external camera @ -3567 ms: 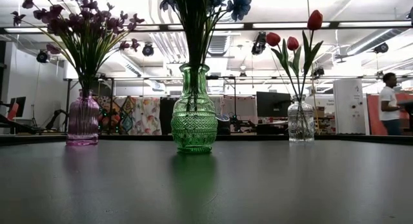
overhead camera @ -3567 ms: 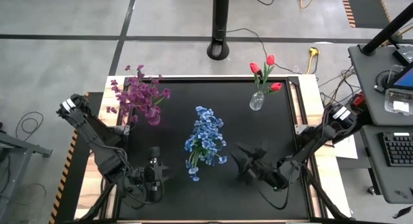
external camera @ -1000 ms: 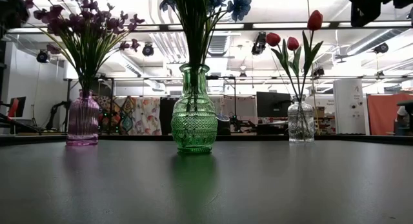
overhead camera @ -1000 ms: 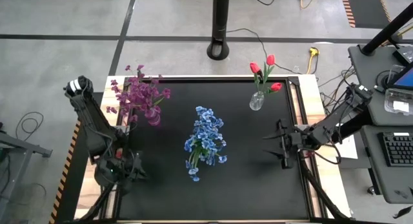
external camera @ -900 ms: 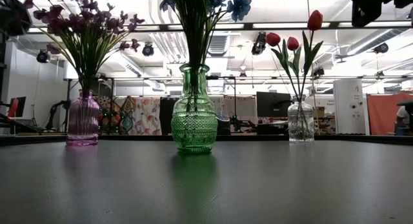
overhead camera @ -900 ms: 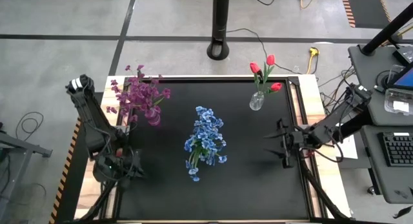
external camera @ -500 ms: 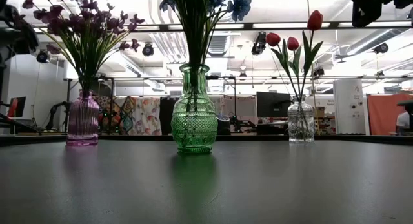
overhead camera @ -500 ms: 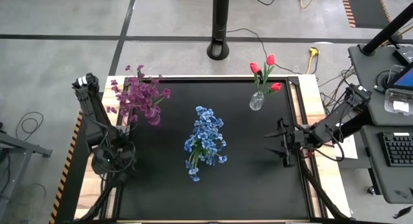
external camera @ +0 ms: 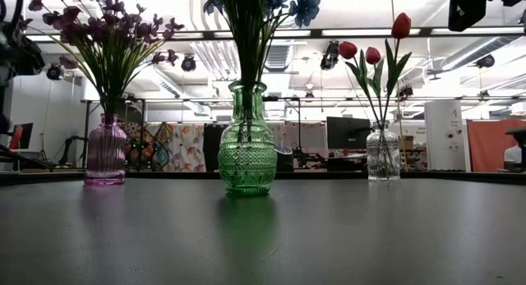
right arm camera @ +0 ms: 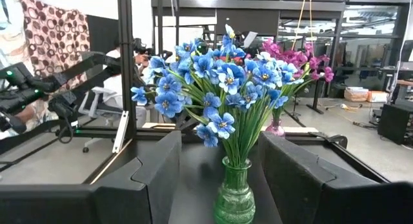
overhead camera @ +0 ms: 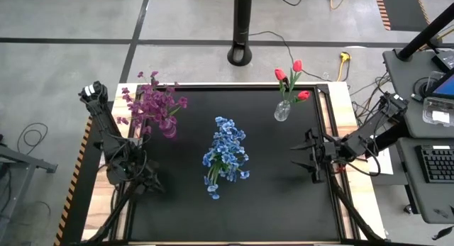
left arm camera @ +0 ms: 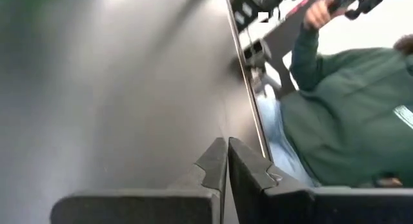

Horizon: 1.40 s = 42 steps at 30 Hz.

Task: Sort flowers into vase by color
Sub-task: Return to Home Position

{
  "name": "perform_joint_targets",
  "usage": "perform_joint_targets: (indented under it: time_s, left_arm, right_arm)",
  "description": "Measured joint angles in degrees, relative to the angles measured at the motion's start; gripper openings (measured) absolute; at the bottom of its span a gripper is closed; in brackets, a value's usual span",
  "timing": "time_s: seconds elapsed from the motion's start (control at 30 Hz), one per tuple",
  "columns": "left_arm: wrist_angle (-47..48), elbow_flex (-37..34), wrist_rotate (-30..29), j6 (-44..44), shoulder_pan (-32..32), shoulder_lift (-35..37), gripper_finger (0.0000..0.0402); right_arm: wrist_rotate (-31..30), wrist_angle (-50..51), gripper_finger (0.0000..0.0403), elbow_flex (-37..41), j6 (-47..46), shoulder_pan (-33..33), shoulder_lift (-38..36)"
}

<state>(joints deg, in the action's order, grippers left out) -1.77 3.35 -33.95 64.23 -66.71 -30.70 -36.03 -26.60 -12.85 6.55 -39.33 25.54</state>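
Left wrist view: the left hand [left arm camera: 226, 145] is pressed together, its two dark fingers meeting with no gap and nothing held, above the black tabletop [left arm camera: 129, 108]. Past the tabletop's edge sits a person in a green top [left arm camera: 348, 121]. In the high view this hand [overhead camera: 147, 183] hangs over the tabletop's front left part, well apart from every vase.

The right hand [overhead camera: 301, 157] is over the right side of the tabletop and points toward the middle. Its fingers [right arm camera: 151, 175] are spread wide and hold nothing. The right wrist view looks between them at the blue flowers [right arm camera: 216, 82].

Those blue flowers stand in the green vase [external camera: 246, 145] at the middle of the tabletop. The purple flowers [overhead camera: 152, 104] stand in the purple vase [external camera: 106, 151] at the back left, just beside the left arm's upper link. The red flowers [external camera: 372, 55] stand in the clear vase [external camera: 383, 153] at the back right. All three vases are upright and well apart from one another, each holding one colour.
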Motion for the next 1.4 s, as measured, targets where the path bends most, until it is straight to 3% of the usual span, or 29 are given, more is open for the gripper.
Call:
perform_joint_targets:
  time_s: [0.2,0.53,0.8,1.03,1.4]
  left_arm:
    - [-4.3,-1.3,-0.8,-10.2,7.3,0.0,0.0000]
    - [-4.7,-2.5,13.9,-24.3,20.7,0.0,0.0000]
    - [-9.0,-2.7,15.0,-35.3,21.5,0.5,0.0000]
    - [-10.0,-2.8,12.0,-45.5,21.6,4.6,0.0000]
    - [-1.8,-2.6,9.9,-49.6,22.6,12.6,0.0000]
  right_arm:
    - [0.0,-0.1,0.0201,-0.1,0.0,0.0,0.0]
    - [0.0,-1.1,0.0201,-0.1,0.1,0.0,0.0]
    - [0.0,-1.0,0.0201,-0.1,0.6,0.0,0.0]
    - [0.1,-1.1,0.0201,-0.1,2.8,0.0,-0.6]
    - [0.8,10.4,0.0201,0.0,5.3,0.0,-15.4]
